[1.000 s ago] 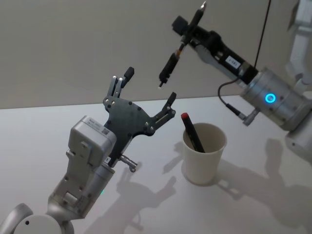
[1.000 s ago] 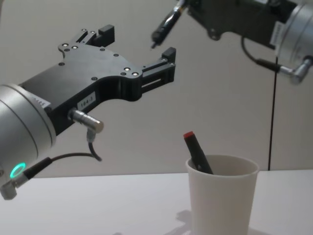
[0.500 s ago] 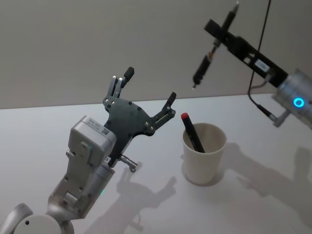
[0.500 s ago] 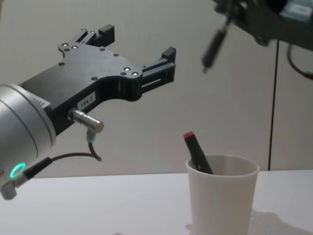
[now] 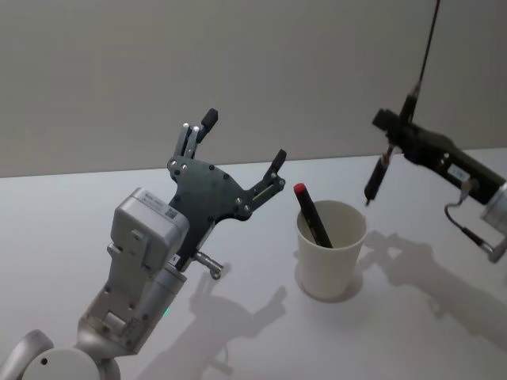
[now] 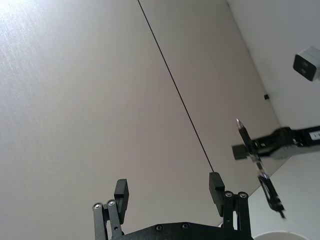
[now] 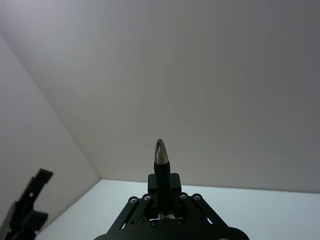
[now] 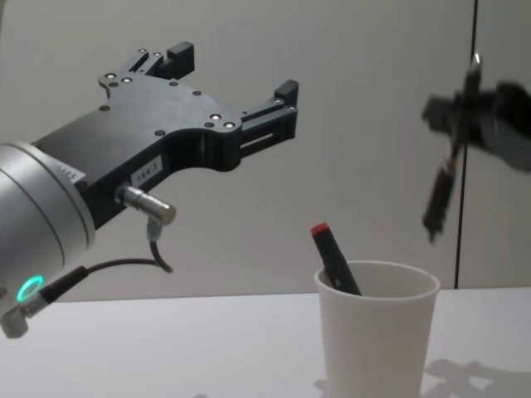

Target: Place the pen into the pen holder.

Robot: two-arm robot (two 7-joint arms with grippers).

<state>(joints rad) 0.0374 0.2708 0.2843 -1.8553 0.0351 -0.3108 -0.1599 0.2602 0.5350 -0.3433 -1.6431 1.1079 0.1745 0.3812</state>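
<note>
One slim black pen [image 5: 375, 176] hangs clamped in the right hand [image 5: 394, 136], beside the white pen holder [image 5: 330, 249]

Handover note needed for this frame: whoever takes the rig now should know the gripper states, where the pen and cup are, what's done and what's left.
Right gripper: shut on the black pen, held near upright in the air, lower tip to the right of the pen holder and about level with its rim.
Left gripper: open, empty, raised left of the cup, idle.
Pen holder: upright on the white table, already containing a red-capped pen leaning inside.
Done: pen picked up and brought near.
Left: centre the pen over the opening, lower, release.
</note>
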